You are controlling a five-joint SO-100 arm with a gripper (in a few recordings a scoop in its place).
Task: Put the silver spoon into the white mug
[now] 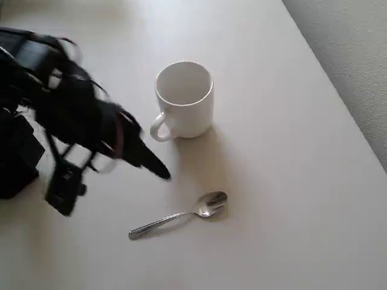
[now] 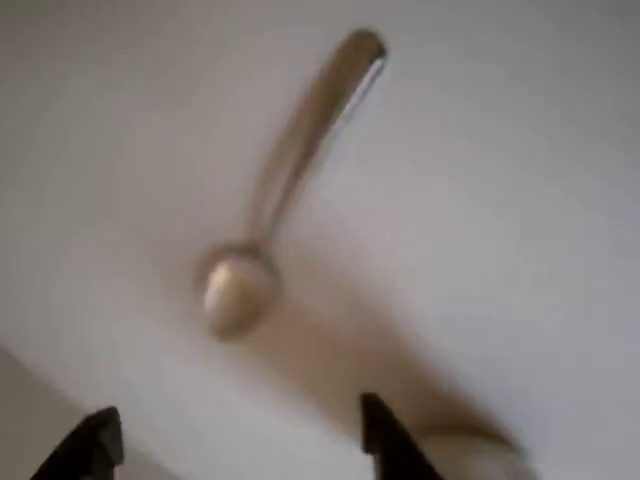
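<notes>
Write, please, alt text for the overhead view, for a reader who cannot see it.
A silver spoon lies flat on a pale table, its bowl pointing right, below an upright, empty white mug. The black arm's tool, blurred, hovers at the left, between mug and spoon.

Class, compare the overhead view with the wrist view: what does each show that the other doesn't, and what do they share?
Overhead alone: the whole white mug, upright and empty, its handle toward the left, and the black arm beside it. Wrist alone: both gripper fingertips spread apart above the table. Both: the silver spoon lying flat on the pale table, apart from the mug, ungripped.
</notes>
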